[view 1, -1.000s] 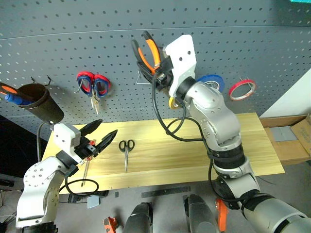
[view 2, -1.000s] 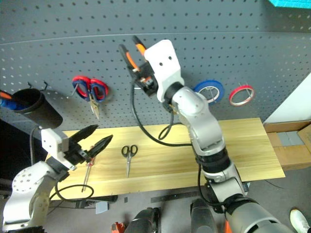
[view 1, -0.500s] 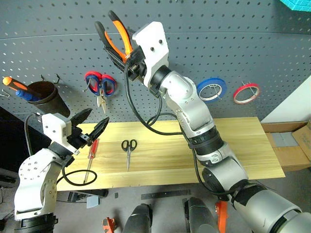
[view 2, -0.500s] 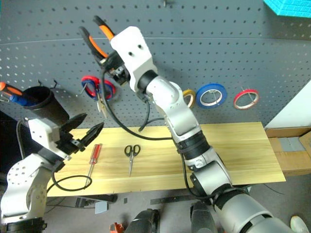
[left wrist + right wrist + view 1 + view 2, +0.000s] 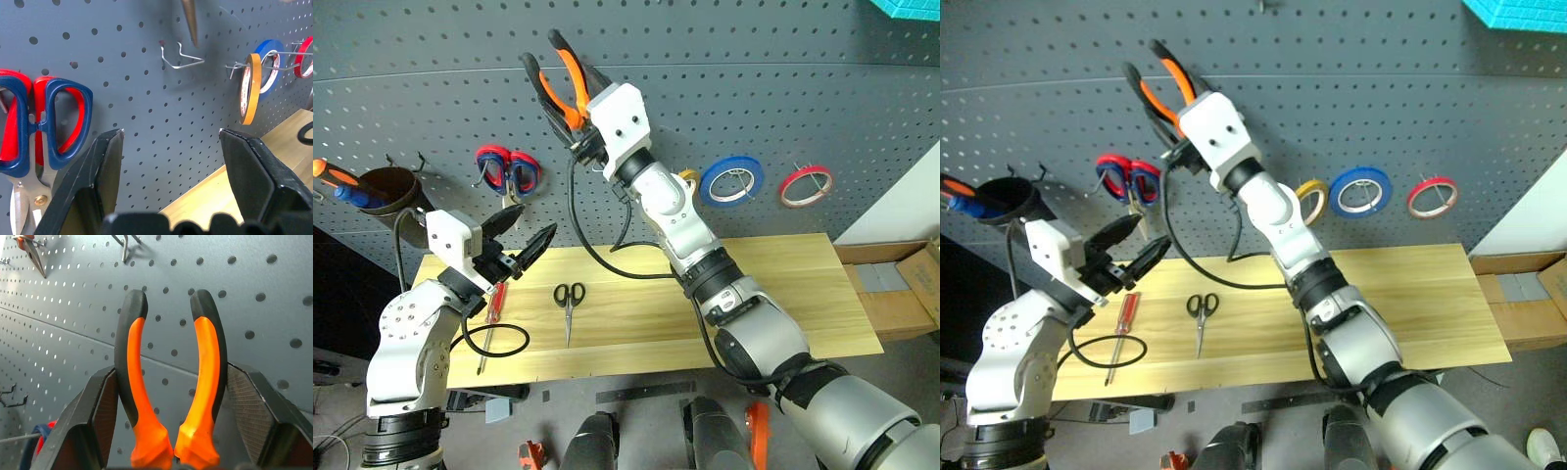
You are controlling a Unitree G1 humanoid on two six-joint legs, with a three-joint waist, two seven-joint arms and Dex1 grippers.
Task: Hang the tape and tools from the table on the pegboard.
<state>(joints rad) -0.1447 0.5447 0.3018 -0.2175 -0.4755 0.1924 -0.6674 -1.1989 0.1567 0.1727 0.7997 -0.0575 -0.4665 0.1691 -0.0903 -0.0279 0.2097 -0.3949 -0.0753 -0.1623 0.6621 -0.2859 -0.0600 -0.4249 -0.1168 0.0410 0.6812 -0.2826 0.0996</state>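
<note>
My right gripper is raised against the pegboard, shut on the orange-and-black pliers, whose handles point up and away from it. My left gripper is open and empty above the left end of the table, facing the pegboard. On the table lie the red-handled screwdriver and the small black scissors. The thin red tape hangs on a hook at the right of the pegboard.
Red-and-blue shears, a yellow roll and a blue roll hang on the pegboard. A bare wire hook sits between shears and rolls. A dark cup holding an orange-and-black-handled tool and a blue pen hangs far left. A cardboard box stands right.
The right arm has stretched out and carried the pliers left and higher along the pegboard. The left gripper has risen a little, still open. The view itself has also shifted.
</note>
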